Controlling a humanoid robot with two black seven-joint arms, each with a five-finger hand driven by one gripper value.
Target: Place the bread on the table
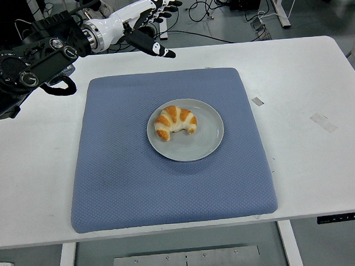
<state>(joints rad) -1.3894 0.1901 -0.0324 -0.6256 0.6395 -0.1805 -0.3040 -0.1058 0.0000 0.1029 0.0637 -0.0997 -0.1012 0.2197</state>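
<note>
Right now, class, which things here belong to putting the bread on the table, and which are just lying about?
Job in hand:
croissant
grey plate
white table
left hand, open

Lying about:
blue mat
tape strips
floor cables

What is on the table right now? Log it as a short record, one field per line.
bread: croissant, lying on the plate, untouched
plate: grey, round, near the middle of the mat
mat: blue, padded, covering most of the table's centre
table: white, bits of tape on its right side
left hand: over the table's far left edge, fingers spread, holding nothing, well apart from the bread
right arm: not in view
task status: bread not yet picked up
</note>
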